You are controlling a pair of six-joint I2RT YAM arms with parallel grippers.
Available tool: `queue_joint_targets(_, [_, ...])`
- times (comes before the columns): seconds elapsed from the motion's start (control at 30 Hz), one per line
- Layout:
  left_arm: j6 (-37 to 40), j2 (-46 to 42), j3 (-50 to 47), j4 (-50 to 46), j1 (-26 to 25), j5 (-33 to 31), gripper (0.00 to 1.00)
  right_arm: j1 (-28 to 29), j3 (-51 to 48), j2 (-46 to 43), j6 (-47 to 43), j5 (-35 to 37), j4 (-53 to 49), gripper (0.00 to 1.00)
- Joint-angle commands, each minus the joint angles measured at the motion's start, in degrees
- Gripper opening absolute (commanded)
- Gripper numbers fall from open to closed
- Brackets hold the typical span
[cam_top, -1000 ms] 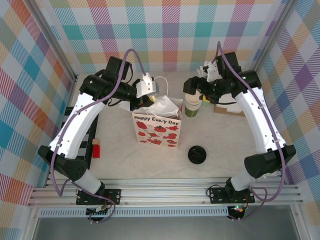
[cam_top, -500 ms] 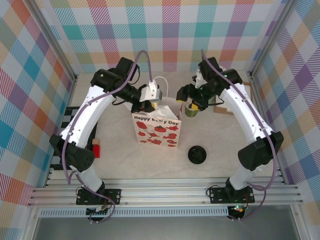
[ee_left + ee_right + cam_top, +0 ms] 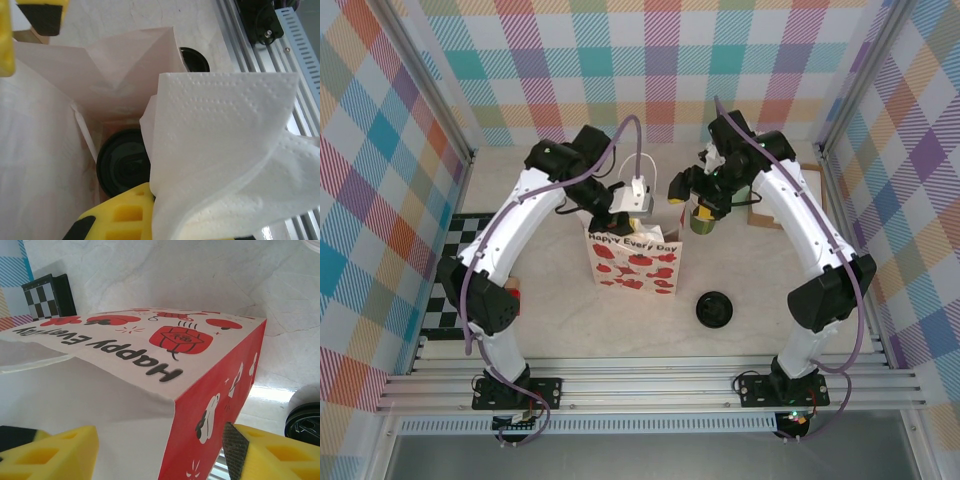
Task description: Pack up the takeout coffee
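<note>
— Two grippers, both at the mouth of your bag. Your left gripper (image 3: 626,216) is clenched on a white paper napkin (image 3: 225,150). The napkin rises from beside its yellow finger (image 3: 117,220) and covers the right half of the left wrist view.

— And the right one?

— Your right gripper (image 3: 155,437) has its jaws apart, astride an upper corner of the gift bag (image 3: 632,262). There is one yellow finger on each side of that corner. The finger with the dark pad sits just beside the red side panel, and you cannot tell whether it touches the paper. The corner stands square between them.

— Where is the coffee?

— Your takeout coffee (image 3: 124,165) stands upright at the bottom of the bag. Looking past the napkin, you see straight down onto its round black lid. The cup under the lid is hidden.

— What surrounds the bag?

— The bag stands upright on the pale marbled table (image 3: 770,290), with its "Happy Every Day" face towards the arm bases. A loose black lid (image 3: 714,309) lies on the table near the bag's front right, apart from it. A green paper cup (image 3: 702,218) stands just beside the bag's far right corner, partly under your right arm. A checkerboard plate (image 3: 442,312) lies at the table's left edge, well apart from the bag.
</note>
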Motion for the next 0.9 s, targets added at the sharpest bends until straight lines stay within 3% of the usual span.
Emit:
queue_joint_targets(0.0, [-0.8, 1.4, -1.5, -0.3, -0.4, -2.6, 0.00, 0.5, 1.3, 0.5, -0.2, 1.2, -1.7, 0.69])
queue_joint_targets(0.07, [-1.6, 1.4, -2.2, 1.3, -0.5, -3.0, 0.03, 0.5, 1.3, 0.6, -0.4, 1.5, -1.8, 0.69])
queue_joint_targets(0.2, [-2.2, 3.0, -0.3, -1.0, -1.0, -5.4, 0.31, 0.5, 1.5, 0.8, -0.9, 2.3, -2.1, 0.69])
queue_joint_targets(0.23, [-2.8, 3.0, 0.4, -0.9, -0.9, -5.3, 0.33, 0.5, 1.7, 0.9, -1.1, 2.4, -2.1, 0.69])
queue_joint_targets(0.5, [0.9, -1.3, 1.8, 0.4, 0.2, 3.2, 0.34, 0.5, 1.6, 1.2, -2.2, 2.6, -2.3, 0.70])
queue_joint_targets(0.7, [1.3, -2.3, 2.3, 1.4, 0.6, 4.7, 0.35, 0.5, 1.3, 0.5, -2.9, 1.8, -1.4, 0.69])
queue_joint_targets(0.87, [1.3, -3.8, 1.8, 1.3, 2.0, 7.8, 0.27, 0.6, 2.5, -3.7, -9.2, 1.8, -0.2, 0.68])
